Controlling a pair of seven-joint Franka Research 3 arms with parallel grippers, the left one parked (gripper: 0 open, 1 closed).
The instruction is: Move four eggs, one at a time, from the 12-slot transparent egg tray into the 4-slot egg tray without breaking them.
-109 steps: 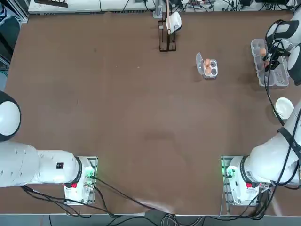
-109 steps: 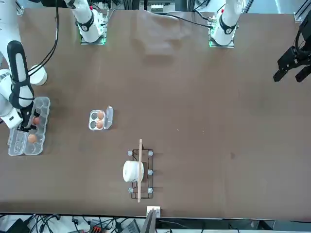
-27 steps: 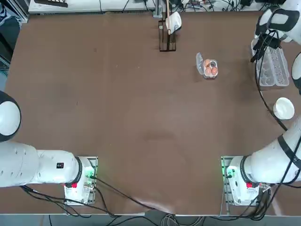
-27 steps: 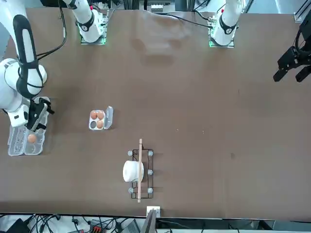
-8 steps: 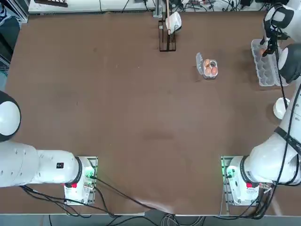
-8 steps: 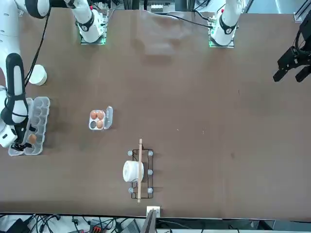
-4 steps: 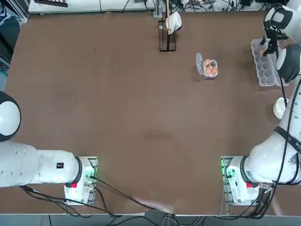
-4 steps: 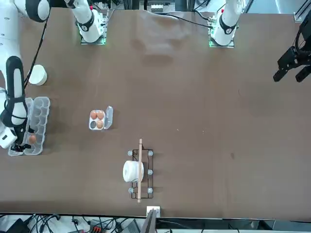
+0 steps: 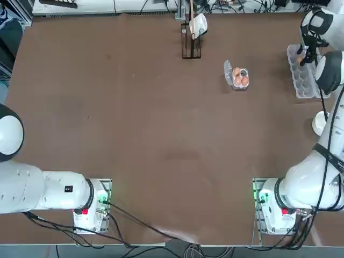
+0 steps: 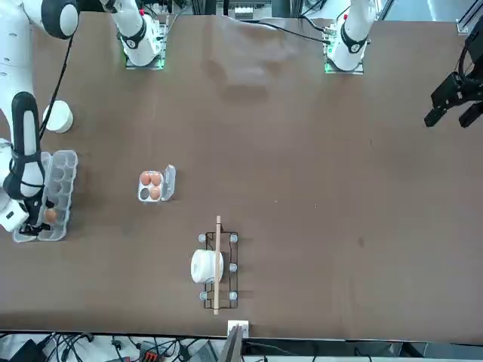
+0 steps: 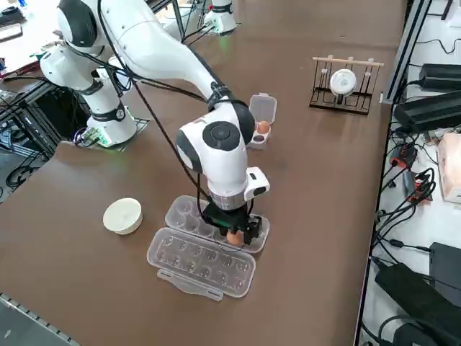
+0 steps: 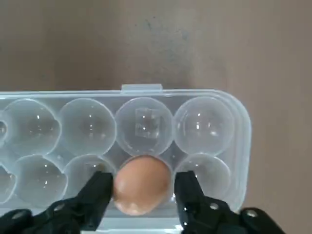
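Brown tabletop (image 9: 161, 134) carries, from above, the three-egg square tray (image 9: 240, 78) left of the long carton (image 9: 302, 80); at the wrist, the right gripper's parted fingers (image 12: 100, 187) flank the last egg (image 12: 141, 185), which overhard squeezing could crack.

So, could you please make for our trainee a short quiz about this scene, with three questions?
1. True or false: the right gripper is at the 12-slot egg tray.
2. How many eggs sit in the 4-slot egg tray? (a) one (b) two (c) three
3. Fill in: one orange-brown egg is between the gripper's two ____.

Key: 1 true; 2 c; 3 fingers
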